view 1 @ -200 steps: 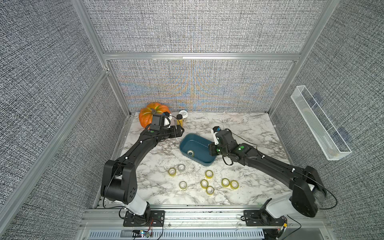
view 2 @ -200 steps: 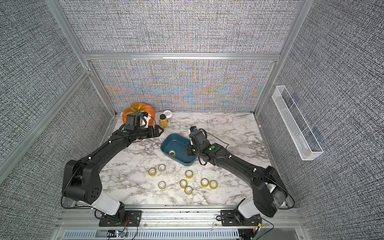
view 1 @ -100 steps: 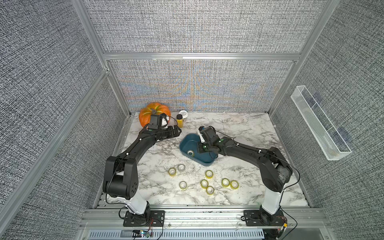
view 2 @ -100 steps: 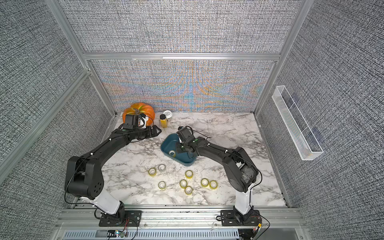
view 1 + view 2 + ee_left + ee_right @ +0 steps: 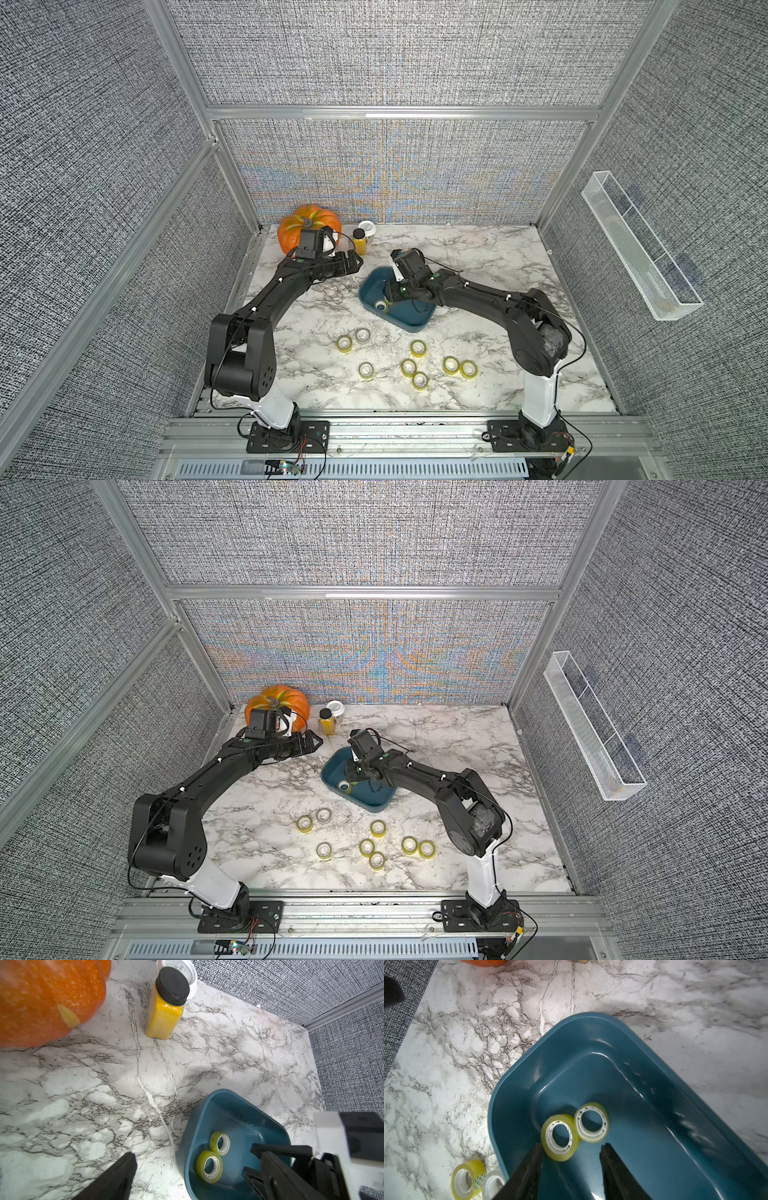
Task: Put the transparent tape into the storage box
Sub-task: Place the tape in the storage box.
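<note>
Release step: the right gripper (image 5: 572,1146), fingers spread, hangs over two yellowish clear tape rolls (image 5: 564,1154) inside the shallow teal plastic storage box (image 5: 415,320), mid-frame in a top view; next, probably, lift out toward loose rolls (image 5: 418,354) lower down.

Bright, even light — soft shadows; moiré on back wall (image 5: 390,174); fingers (image 5: 527,1172) blurred.

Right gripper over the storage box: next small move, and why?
Probably lift the right gripper straight up out of the storage box. Its jaws stand apart, gripping nothing. Two tape rolls are inside the box, and the nearer roll sits close by one fingertip, so a sideways exit could drag it.
</note>
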`<act>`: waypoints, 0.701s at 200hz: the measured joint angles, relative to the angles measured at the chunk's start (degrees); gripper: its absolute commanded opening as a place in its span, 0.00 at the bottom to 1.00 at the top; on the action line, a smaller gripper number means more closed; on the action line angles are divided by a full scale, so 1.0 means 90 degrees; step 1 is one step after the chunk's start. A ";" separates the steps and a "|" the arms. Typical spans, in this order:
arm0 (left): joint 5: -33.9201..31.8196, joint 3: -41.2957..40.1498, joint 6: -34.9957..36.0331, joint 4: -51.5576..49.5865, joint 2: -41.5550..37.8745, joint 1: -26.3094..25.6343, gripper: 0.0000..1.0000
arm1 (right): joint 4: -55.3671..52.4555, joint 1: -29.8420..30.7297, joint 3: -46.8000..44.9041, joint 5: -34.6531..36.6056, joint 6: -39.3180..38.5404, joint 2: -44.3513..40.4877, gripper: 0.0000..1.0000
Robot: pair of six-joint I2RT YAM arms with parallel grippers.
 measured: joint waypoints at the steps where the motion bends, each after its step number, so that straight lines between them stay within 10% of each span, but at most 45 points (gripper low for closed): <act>1: 0.0005 0.0000 0.0000 0.0002 0.0000 0.0000 0.98 | 0.0000 0.0000 -0.0012 0.0002 0.0000 -0.0024 0.51; 140: 0.0245 -0.0121 0.0027 0.0085 -0.0291 -0.0651 0.97 | -0.1625 0.0185 -0.3801 0.1307 0.0583 -0.4750 0.51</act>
